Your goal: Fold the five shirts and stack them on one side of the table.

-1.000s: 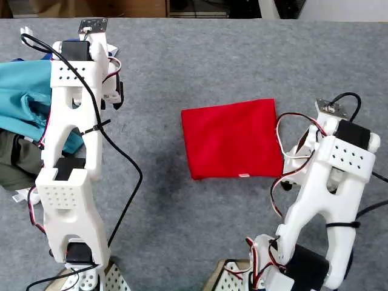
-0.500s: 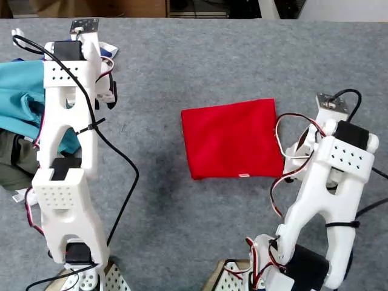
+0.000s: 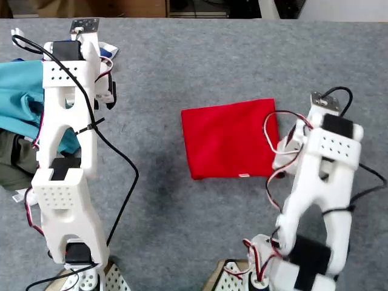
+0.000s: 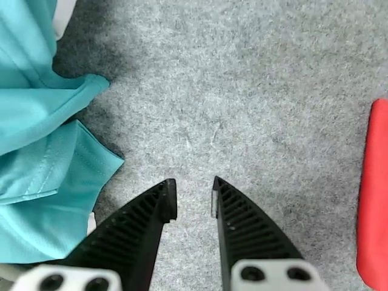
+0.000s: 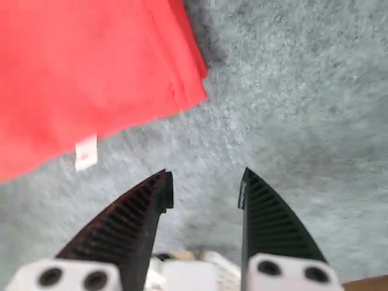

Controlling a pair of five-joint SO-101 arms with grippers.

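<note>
A folded red shirt (image 3: 232, 138) lies flat at the table's middle, a white tag (image 5: 86, 151) at its near edge. A heap of unfolded shirts sits at the left edge, teal shirt (image 3: 23, 100) on top and a dark olive one (image 3: 13, 162) below it. My left gripper (image 4: 192, 195) hangs open by a narrow gap over bare carpet, just beside the teal shirt (image 4: 42, 127), holding nothing. My right gripper (image 5: 205, 182) is open and empty over carpet, right at the red shirt's (image 5: 85, 66) near right corner.
Grey carpet (image 3: 194, 66) covers the table. The left arm (image 3: 66, 121) stands over the heap's edge, the right arm (image 3: 321, 157) beside the red shirt. A black cable (image 3: 124, 160) loops from the left arm. Bare carpet lies behind and in front of the red shirt.
The right arm has shifted left, up to the red shirt's right edge. The left arm shifted left slightly, then held still. The shirts have not moved.
</note>
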